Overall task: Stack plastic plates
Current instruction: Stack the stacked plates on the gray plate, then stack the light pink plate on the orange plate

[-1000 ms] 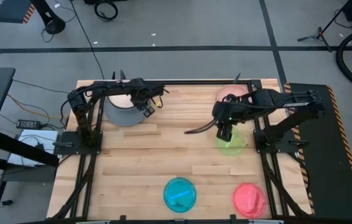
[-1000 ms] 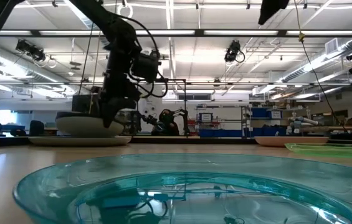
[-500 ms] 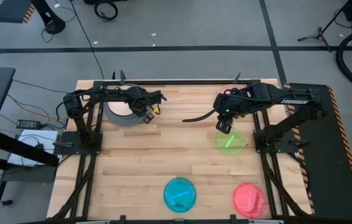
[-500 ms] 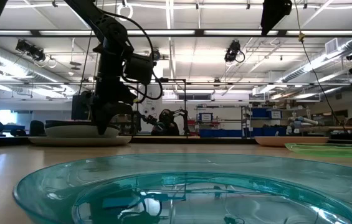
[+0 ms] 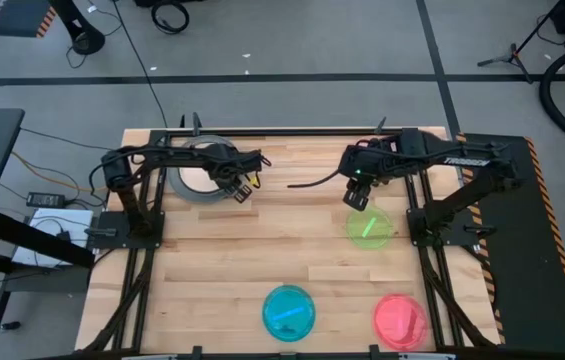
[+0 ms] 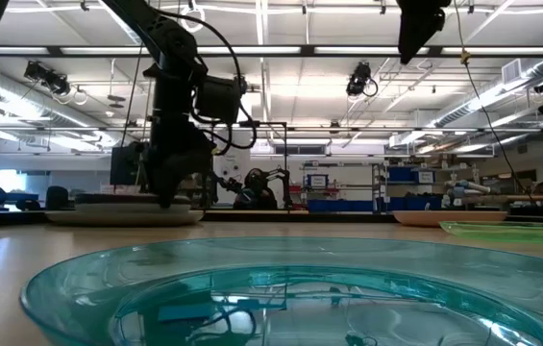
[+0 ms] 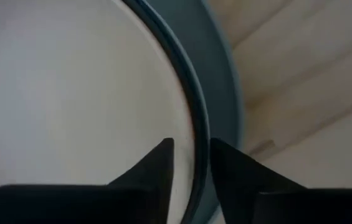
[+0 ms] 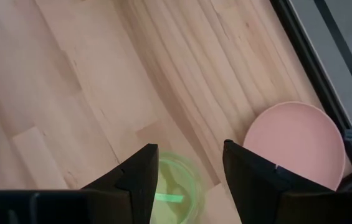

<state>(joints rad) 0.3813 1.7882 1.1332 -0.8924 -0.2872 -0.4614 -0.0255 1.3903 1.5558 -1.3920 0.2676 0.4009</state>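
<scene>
A cream-white plate [image 5: 188,176] with a dark rim lies on top of a plate stack at the table's far left, with a dark teal plate [image 7: 222,74] right under it. My left gripper [image 5: 234,186] stands at the stack's right side, opening to let go of the cream-white plate. My right gripper [image 5: 354,198] is open and empty, raised above the table just beyond the translucent green plate [image 5: 370,229]. A salmon pink plate [image 8: 294,143] lies flat at the far right edge. The cyan plate [image 5: 289,311] and the red-pink plate [image 5: 400,320] lie flat near the near edge. My left gripper [image 7: 191,144] is letting go of the cream-white plate's rim [image 7: 187,115] on the side toward the table's middle, with one finger over the plate's inside and one outside. The fingers come from above, pointing down. The plate lies flat on the dark teal plate below it.
Bare wood runs across the table's middle between the stack and the green plate. The cyan plate [image 6: 271,288] fills the low view's foreground. A black frame rail borders the far edge. Cables hang from both arms.
My left gripper has lowered the cream-white plate, which was tilted up a second ago, flat onto the stack at the far left. My right gripper has moved toward the far edge, off the green plate, which has stayed in place.
</scene>
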